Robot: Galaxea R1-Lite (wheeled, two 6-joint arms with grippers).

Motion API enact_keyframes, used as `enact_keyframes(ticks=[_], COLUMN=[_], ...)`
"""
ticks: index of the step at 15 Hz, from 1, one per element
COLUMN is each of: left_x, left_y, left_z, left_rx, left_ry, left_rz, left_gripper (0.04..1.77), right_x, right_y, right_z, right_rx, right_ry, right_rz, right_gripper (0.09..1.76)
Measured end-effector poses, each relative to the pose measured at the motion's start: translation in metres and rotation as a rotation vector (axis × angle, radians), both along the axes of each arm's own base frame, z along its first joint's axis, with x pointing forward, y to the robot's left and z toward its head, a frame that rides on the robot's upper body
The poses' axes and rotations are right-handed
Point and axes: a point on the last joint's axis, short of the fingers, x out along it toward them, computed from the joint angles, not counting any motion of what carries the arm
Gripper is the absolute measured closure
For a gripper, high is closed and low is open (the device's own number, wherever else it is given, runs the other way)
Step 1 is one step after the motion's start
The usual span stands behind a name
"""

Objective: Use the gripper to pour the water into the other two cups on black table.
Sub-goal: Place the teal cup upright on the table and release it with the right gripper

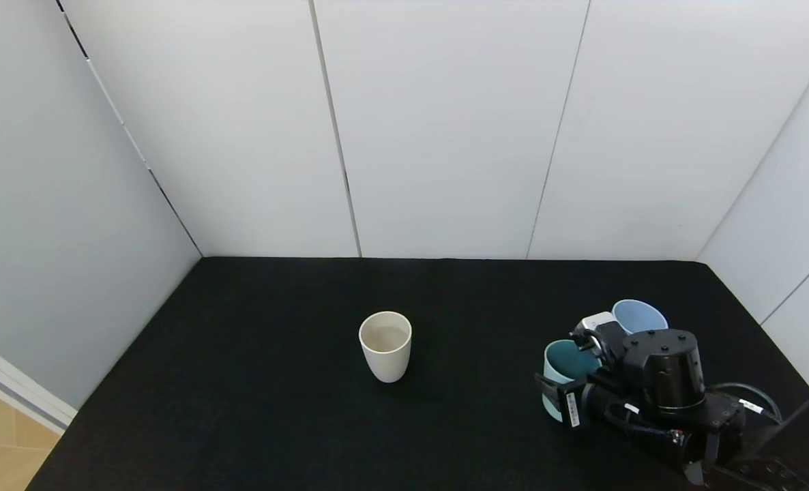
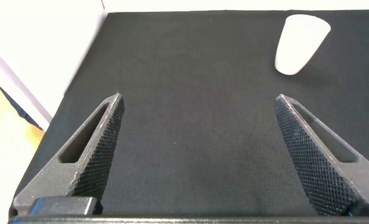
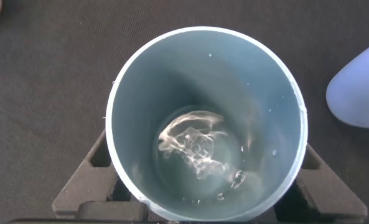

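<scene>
Three cups stand on the black surface [image 1: 254, 382], which is ringed by white wall panels [image 1: 445, 129]. At its near right corner the right arm reaches in, and the right pincer [image 1: 560, 395] is clamped around the lower wall of the teal cup [image 1: 568, 361], one finger on either side in the right wrist view. That cup stands upright or nearly so, with the blue cup [image 1: 640, 316] just beyond it and the cream cup [image 1: 385, 344] well apart toward the middle of the surface. Only a shallow pool of water [image 3: 196, 149] glints at the bottom of the teal cup.

With the blue cup so near, the teal cup is being set down, to be let go next.

The left pincer [image 2: 196, 149] hangs idle with fingers wide apart, over bare surface near its left edge.
</scene>
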Motion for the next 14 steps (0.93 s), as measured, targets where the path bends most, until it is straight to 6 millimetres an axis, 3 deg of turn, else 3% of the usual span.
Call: enact_keyframes(ticks=[14], left_x=[0.0], left_y=[0.0], left_z=[0.0], left_rx=[0.0], left_ry=[0.0], left_rz=[-0.001], left_gripper=[0.09], right_x=[-0.0002], right_y=[-0.0001], right_z=[-0.0053], right_rx=[-0.01], right_ry=[0.018], right_rz=[0.001], right_gripper=[0.63])
